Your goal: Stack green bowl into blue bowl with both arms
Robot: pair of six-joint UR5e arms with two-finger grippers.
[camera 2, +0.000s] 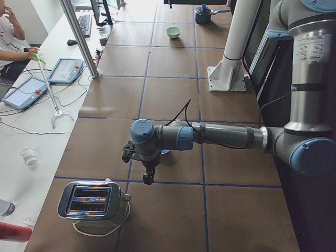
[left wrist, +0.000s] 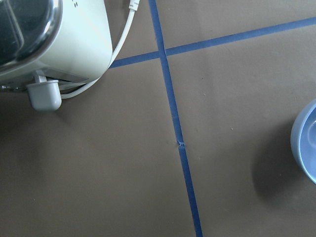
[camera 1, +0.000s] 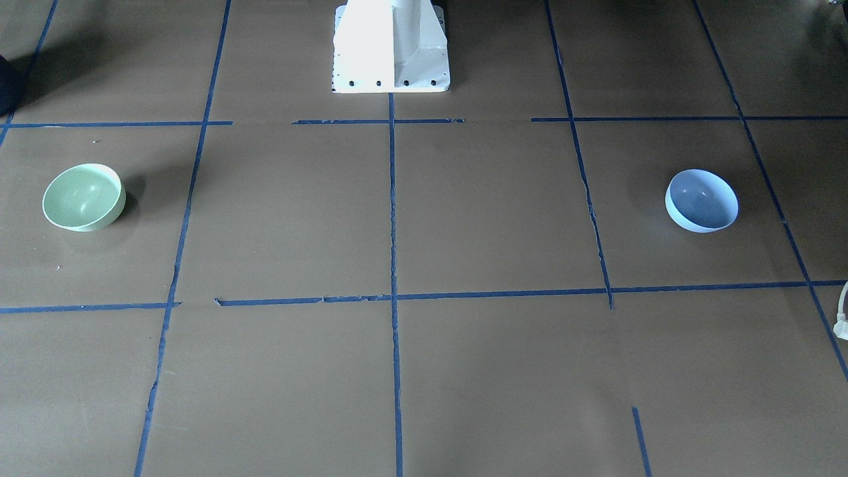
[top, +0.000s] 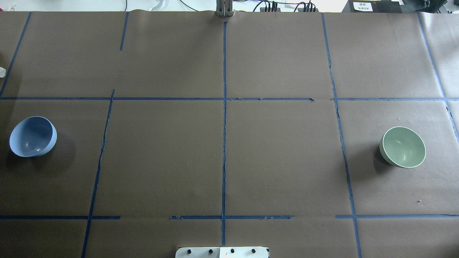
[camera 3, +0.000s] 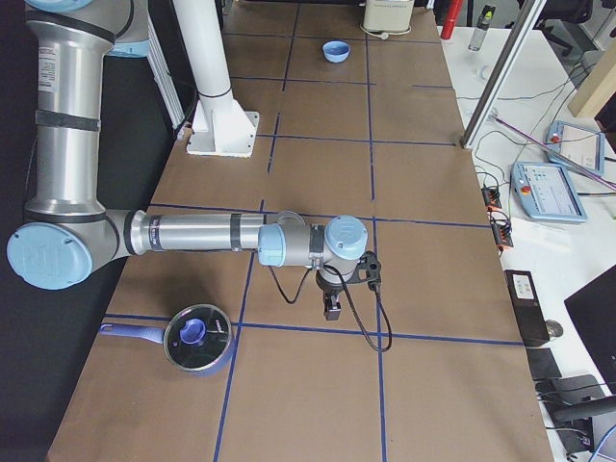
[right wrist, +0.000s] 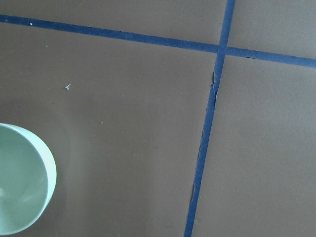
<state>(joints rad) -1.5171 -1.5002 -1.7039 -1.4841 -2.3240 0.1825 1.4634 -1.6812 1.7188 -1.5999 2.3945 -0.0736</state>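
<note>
Green bowl (top: 404, 147), blue bowl (top: 33, 136): one each

Left arm (camera 2: 220, 137) and right arm (camera 3: 192, 233) outstretched, forearms level; left claw (camera 2: 149, 177) and right claw (camera 3: 333, 308) downward, openness indiscernible.

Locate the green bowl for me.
Overhead view: the green bowl sits far right, on the robot's right side, just past a tape line; the blue bowl is far left.

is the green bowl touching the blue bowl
Apart. The overhead view shows the blue bowl far left and the green bowl far right, with a wide stretch of table between them.
</note>
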